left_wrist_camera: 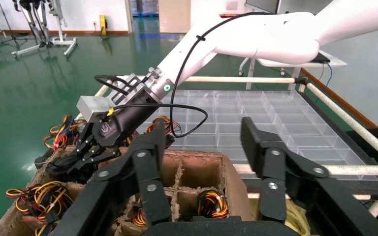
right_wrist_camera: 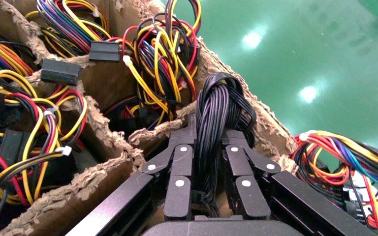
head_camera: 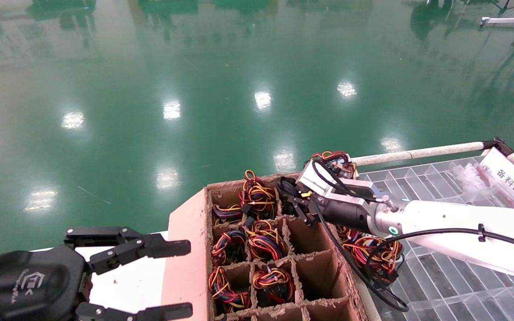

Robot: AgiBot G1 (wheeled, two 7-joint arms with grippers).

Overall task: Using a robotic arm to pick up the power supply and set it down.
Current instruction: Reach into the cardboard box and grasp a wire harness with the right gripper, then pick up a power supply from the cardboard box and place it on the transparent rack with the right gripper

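Right wrist view, right gripper (right_wrist_camera: 210,162) clamping black cables (right_wrist_camera: 220,113)

It was a factory hall: glossy green floor (head_camera: 221,89), a parts carton (head_camera: 315,263), a clear divided tray (head_camera: 453,276), a sign (head_camera: 513,180).
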